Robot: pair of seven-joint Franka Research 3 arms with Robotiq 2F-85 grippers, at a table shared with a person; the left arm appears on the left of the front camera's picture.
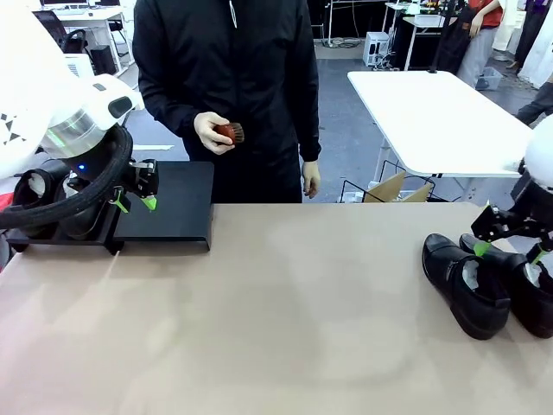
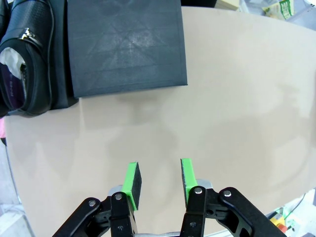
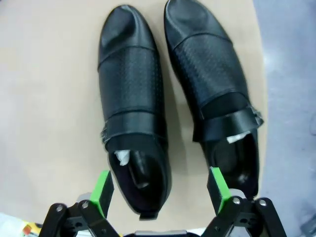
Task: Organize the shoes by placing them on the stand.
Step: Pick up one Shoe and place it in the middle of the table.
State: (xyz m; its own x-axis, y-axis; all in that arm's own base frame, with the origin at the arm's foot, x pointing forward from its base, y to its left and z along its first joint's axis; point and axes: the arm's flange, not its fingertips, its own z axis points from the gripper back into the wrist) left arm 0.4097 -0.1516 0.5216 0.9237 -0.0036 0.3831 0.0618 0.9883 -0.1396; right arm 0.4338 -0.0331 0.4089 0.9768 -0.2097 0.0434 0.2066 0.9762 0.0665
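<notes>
Fetching the last pair: hovering with right hand point(image 3: 160, 187) wide open, empty, over two shoes point(image 3: 133, 98) on the counter point(image 1: 285, 311), well apart from the stand point(image 1: 177, 203); left hand point(image 2: 159, 180) part-open, empty. Next, likely: lower astride one shoe, close.

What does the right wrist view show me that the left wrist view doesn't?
Right wrist view: a perforated shoe and its mate side by side on the table, toes pointing away, paper inside, ahead of the open right gripper. Left wrist view: the black stand, with a paper-stuffed shoe on its neighbouring platform, beyond the open, empty left gripper. Shared: the tan tabletop and jaws holding nothing.
</notes>
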